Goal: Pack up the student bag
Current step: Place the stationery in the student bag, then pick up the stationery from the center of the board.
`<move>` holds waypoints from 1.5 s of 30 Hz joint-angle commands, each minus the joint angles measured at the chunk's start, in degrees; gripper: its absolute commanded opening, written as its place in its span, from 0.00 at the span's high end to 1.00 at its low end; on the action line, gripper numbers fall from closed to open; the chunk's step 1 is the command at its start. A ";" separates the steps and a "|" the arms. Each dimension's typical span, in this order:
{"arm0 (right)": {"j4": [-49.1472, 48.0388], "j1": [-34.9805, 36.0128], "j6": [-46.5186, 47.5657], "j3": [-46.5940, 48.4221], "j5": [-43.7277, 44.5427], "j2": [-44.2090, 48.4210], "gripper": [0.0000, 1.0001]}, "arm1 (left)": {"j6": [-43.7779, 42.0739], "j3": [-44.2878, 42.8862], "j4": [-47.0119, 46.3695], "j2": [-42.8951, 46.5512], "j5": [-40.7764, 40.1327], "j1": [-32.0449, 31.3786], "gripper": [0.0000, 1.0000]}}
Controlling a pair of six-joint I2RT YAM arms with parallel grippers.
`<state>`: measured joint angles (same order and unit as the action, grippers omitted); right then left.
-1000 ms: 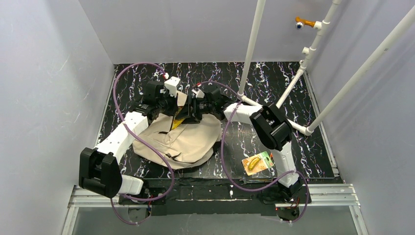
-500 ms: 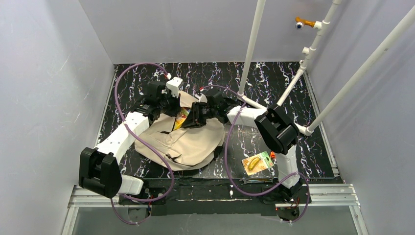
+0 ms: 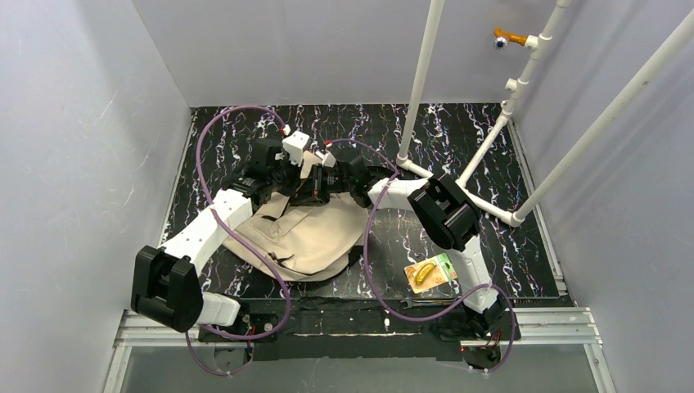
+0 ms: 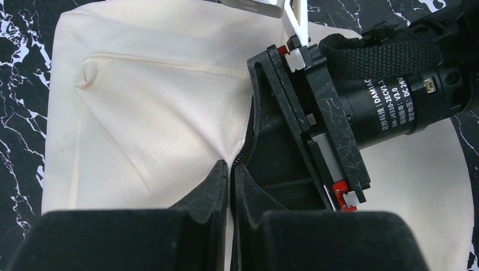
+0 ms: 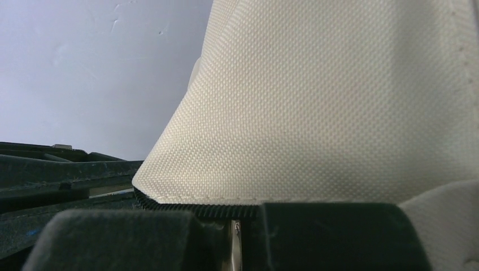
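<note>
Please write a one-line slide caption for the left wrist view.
Left claw shut on the zip edge of the beige student bag, right arm's wrist beside it.

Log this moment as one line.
left gripper: shut on student bag zipper edge | right gripper: shut on bag fabric | yellow packet: outside bag

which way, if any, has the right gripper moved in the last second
Yes. The right gripper has shifted left, farther from the white pole foot, gripping the bag.
</note>
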<state>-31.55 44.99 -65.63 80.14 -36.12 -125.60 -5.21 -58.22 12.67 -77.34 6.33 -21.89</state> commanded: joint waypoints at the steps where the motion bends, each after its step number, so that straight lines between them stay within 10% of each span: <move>1: -2.44 -0.65 1.67 0.17 1.81 2.27 0.84 | 0.44 -1.41 -2.98 3.38 3.91 -1.97 1.00; 14: 7.95 -0.71 15.27 9.28 9.54 -1.15 0.91 | 0.57 -0.60 -3.01 5.11 1.13 -2.07 1.00; 25: 68.85 -2.27 41.78 5.62 34.45 23.91 0.26 | 4.77 -4.61 0.76 1.16 -7.11 -2.02 1.00; 29: 82.11 -4.68 38.77 1.27 44.77 33.06 0.02 | 4.77 -4.53 0.17 0.43 -6.62 -2.04 1.00; 36: 95.29 -11.36 22.82 -14.68 43.82 48.17 0.02 | 4.77 -4.36 0.52 -0.91 -7.05 -2.02 1.00; 45: 89.83 -11.60 10.57 -31.76 36.86 63.16 0.07 | 4.69 -4.93 1.12 -2.07 -6.79 -2.04 1.00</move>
<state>60.86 33.17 -49.04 52.10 3.70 -64.58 -0.84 -60.40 14.17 -79.66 -0.54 -23.59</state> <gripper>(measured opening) 0.959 0.036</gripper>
